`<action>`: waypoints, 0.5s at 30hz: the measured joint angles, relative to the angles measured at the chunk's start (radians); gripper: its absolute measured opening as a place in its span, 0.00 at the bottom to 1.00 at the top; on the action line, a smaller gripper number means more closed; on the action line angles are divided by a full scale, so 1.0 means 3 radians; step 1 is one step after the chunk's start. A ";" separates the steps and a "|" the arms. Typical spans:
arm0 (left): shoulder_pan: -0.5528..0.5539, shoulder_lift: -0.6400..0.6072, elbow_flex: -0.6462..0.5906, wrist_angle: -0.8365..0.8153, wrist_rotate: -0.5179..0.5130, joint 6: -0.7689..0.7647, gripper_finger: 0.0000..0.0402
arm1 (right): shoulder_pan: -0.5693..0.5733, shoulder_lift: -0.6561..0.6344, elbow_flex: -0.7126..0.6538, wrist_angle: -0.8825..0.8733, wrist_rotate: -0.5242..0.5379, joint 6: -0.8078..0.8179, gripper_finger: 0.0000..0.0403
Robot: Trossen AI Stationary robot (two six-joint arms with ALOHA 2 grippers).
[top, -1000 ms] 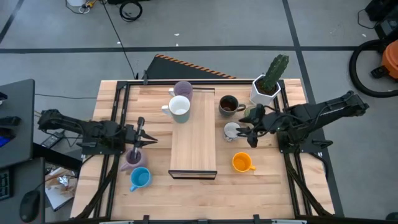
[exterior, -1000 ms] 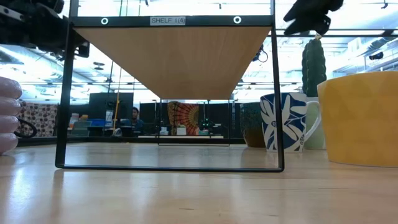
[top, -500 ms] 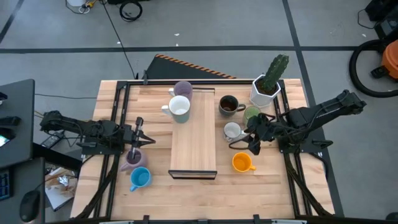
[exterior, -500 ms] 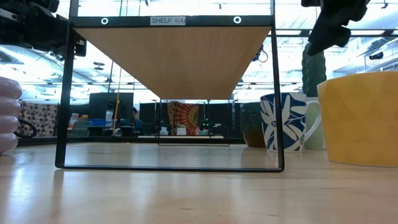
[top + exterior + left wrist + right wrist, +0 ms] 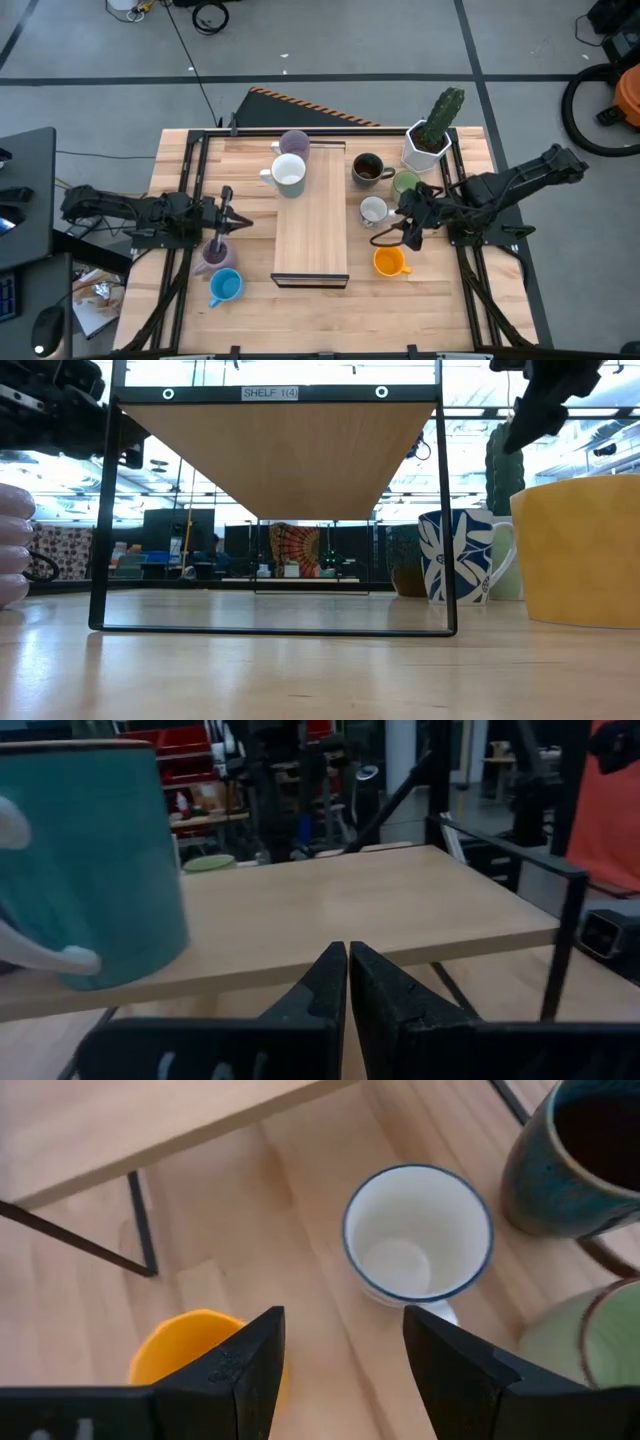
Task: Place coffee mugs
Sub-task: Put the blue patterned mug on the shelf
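Observation:
Two mugs stand on the raised wooden shelf (image 5: 311, 235): a purple one (image 5: 293, 143) and a teal-sided one with a white handle (image 5: 289, 172) (image 5: 90, 860). On the table to the shelf's right stand a dark brown mug (image 5: 367, 169), a light green one (image 5: 405, 183), a white blue-rimmed one (image 5: 374, 210) (image 5: 418, 1232) and an orange one (image 5: 388, 261) (image 5: 190, 1350). To its left are a purple mug (image 5: 214, 252) and a blue one (image 5: 224, 286). My right gripper (image 5: 406, 232) (image 5: 345, 1365) hovers open between the white and orange mugs. My left gripper (image 5: 235, 222) (image 5: 347, 985) is shut, left of the shelf.
A white faceted pot with a cactus (image 5: 430, 135) stands at the far right corner. The shelf rests on a thin black frame (image 5: 448, 510), with open room beneath it. Black rails (image 5: 185, 200) run along both sides of the table. Bare board lies on the shelf's near half.
My right gripper has moved from beside the white blue-rimmed mug toward the table's near edge, closer to the orange mug. The mugs have stayed where they were.

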 joint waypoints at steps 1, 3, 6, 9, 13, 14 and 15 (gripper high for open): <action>0.0029 0.0000 0.0000 0.0000 -0.0002 0.0011 0.06 | -0.0030 -0.0001 -0.0001 -0.0008 -0.0006 -0.0055 0.52; 0.0081 0.0002 0.0000 -0.0008 -0.0052 0.0018 0.06 | -0.0087 -0.0001 -0.0001 -0.0015 -0.0053 -0.0133 0.52; 0.0119 0.0006 0.0000 -0.0029 -0.0124 -0.0063 0.06 | -0.0145 -0.0001 -0.0001 -0.0017 -0.0170 -0.0267 0.52; 0.0128 0.0006 0.0000 -0.0031 -0.0130 -0.0145 0.06 | -0.0224 0.0000 -0.0001 -0.0022 -0.0203 -0.0345 0.52; 0.0128 0.0008 0.0000 -0.0033 -0.0130 -0.0279 0.06 | -0.0374 0.0111 -0.0001 -0.0185 -0.0263 -0.0489 0.52; 0.0128 0.0008 0.0000 -0.0032 -0.0131 -0.0279 0.06 | -0.0416 0.0174 -0.0001 -0.0219 -0.0276 -0.0555 0.52; 0.0128 0.0008 0.0000 -0.0033 -0.0131 -0.0279 0.06 | -0.0457 0.0241 -0.0001 -0.0241 -0.0298 -0.0636 0.52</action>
